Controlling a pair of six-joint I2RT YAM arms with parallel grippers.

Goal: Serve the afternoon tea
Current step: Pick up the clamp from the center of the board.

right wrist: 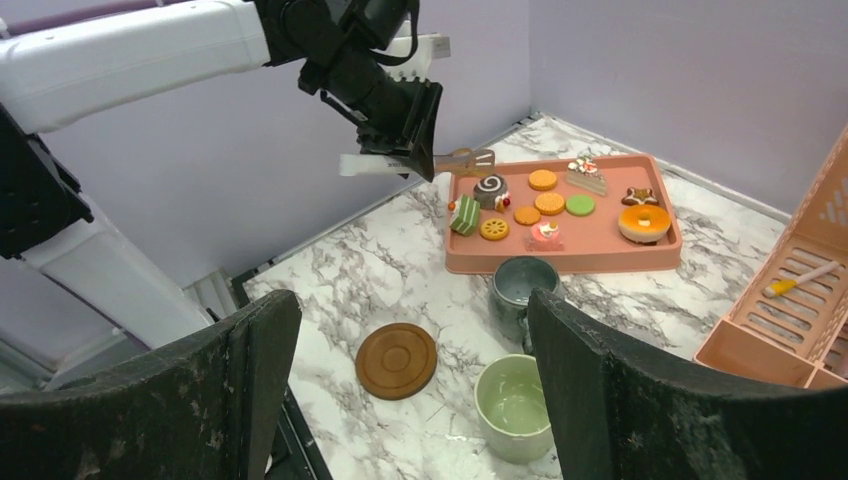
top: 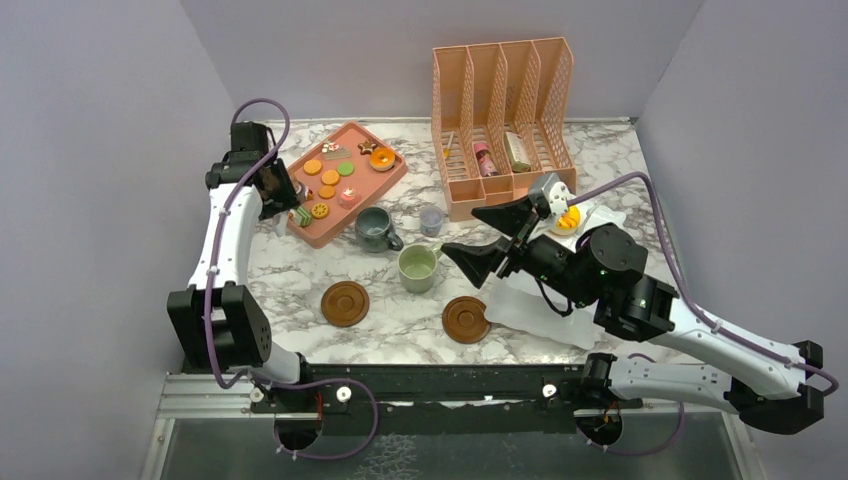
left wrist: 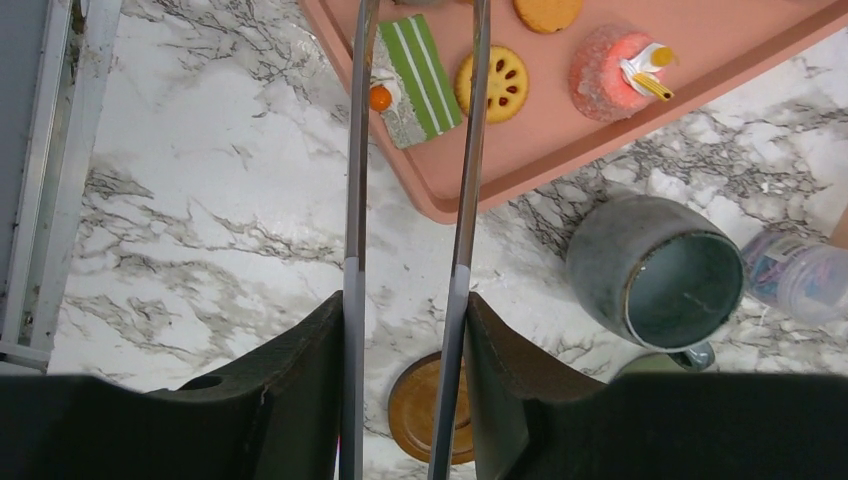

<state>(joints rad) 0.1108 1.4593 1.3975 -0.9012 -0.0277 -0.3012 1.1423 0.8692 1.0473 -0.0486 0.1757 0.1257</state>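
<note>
My left gripper [left wrist: 405, 297] is shut on metal tongs [left wrist: 465, 200]. The blades reach out over the near corner of the pink tray [top: 330, 236] and straddle a green striped cake slice [left wrist: 415, 80]. Cookies, a donut and small cakes lie on the tray. A grey-blue mug [top: 374, 228] stands just off the tray. The pale green mug [top: 417, 267] sits by my right gripper [top: 460, 232], which hangs open and empty above it. Two brown coasters [top: 345, 303] [top: 466, 319] lie bare on the marble. The right wrist view shows the green mug [right wrist: 515, 405] and one coaster [right wrist: 396, 360].
A peach file organizer [top: 505, 110] stands at the back with a small pink bottle [top: 484, 158] inside. A tiny lilac cup [top: 432, 218] sits beside the grey-blue mug. A white cloth [top: 540, 305] lies under my right arm. Purple walls close in on three sides.
</note>
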